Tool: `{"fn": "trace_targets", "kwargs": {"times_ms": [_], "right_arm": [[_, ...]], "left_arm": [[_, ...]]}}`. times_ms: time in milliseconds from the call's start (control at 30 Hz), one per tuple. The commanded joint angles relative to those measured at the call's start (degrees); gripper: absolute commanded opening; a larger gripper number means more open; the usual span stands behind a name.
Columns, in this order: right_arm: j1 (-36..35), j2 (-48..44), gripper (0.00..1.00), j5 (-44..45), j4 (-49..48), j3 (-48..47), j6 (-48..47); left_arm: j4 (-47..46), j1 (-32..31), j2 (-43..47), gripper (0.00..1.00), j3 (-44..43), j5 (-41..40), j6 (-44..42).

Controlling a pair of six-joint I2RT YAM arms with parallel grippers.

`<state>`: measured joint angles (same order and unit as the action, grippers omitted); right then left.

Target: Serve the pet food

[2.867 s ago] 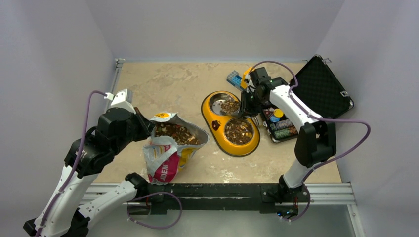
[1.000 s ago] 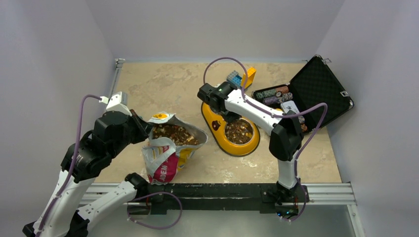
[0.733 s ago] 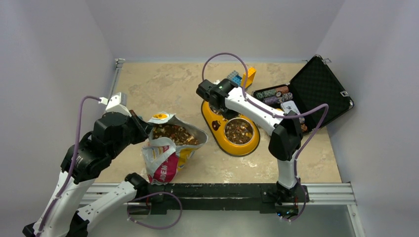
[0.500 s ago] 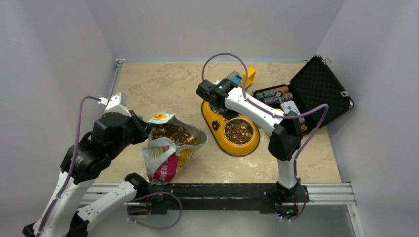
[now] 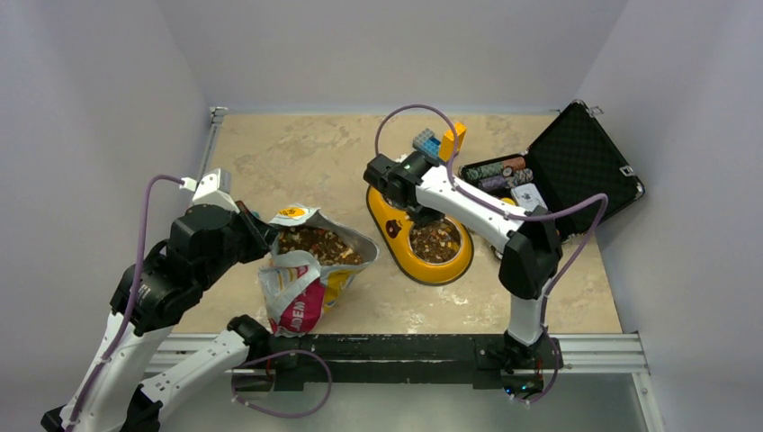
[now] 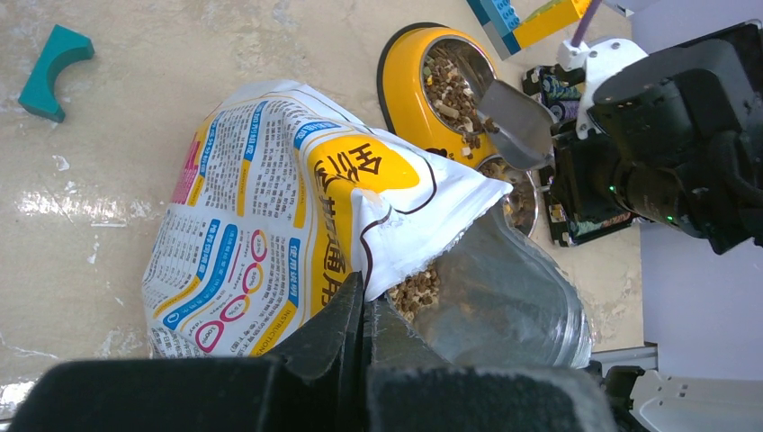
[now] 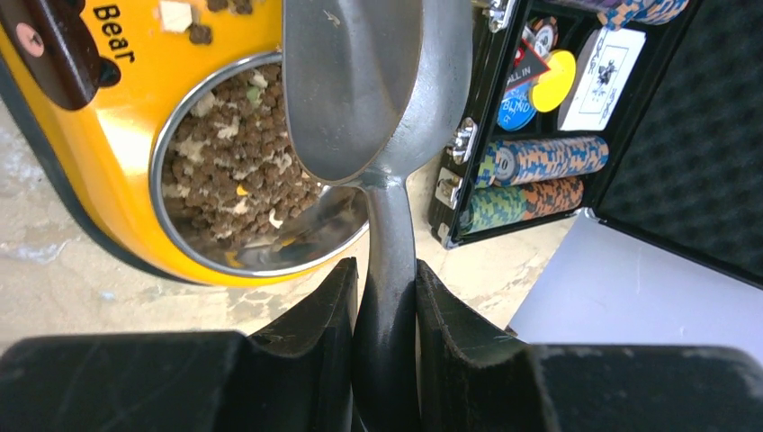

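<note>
Now right pincer (image 7: pixel 385 297) clamps handle of empty scoop (image 7: pixel 360 81) over yellow feeder (image 7: pixel 117 135) holding pet food (image 7: pixel 234 171); left pincer (image 6: pixel 364 310) pinches bag (image 6: pixel 270 207) rim.

Open black case (image 5: pixel 585 157) at the bench's (image 5: pixel 297 153) far right, lid tilted back. Inside, rows of striped chips (image 7: pixel 540 157) on edge, beside what looks like a playing card (image 7: pixel 610 65). Just left, stacked blue, grey and yellow toy blocks (image 5: pixel 441 142). Elsewhere, a teal curved piece (image 6: pixel 56 58), lying flat.
</note>
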<state>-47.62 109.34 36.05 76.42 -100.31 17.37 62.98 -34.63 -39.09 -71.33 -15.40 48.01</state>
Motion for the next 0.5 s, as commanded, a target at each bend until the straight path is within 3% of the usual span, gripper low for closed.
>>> {"fn": "trace_targets", "kwargs": {"times_ms": [0, 100, 267, 400, 467], "right_arm": [[-0.1, -7.9, 0.00, -1.6, -1.4, 1.4, 3.3], [-0.1, -9.8, 0.00, -4.2, -3.8, 3.0, 2.6], [-0.2, -9.0, 0.00, -0.9, -1.6, 1.0, 2.7], [0.2, -11.9, 0.00, -5.9, -6.3, 4.4, 0.1], [1.6, -8.4, 0.00, -7.5, -4.8, 4.8, 0.4]], "left_arm": [[-5.3, -0.1, 1.8, 0.00, -1.3, 1.2, 1.5], [-5.2, -0.1, 1.8, 0.00, -1.2, 1.1, 1.5], [-5.1, -0.1, 1.7, 0.00, -1.4, 1.3, 1.5], [-4.8, -0.1, 2.2, 0.00, -1.4, 0.7, 1.5], [-4.9, -0.1, 2.1, 0.00, -1.2, 0.8, 1.5]]}}
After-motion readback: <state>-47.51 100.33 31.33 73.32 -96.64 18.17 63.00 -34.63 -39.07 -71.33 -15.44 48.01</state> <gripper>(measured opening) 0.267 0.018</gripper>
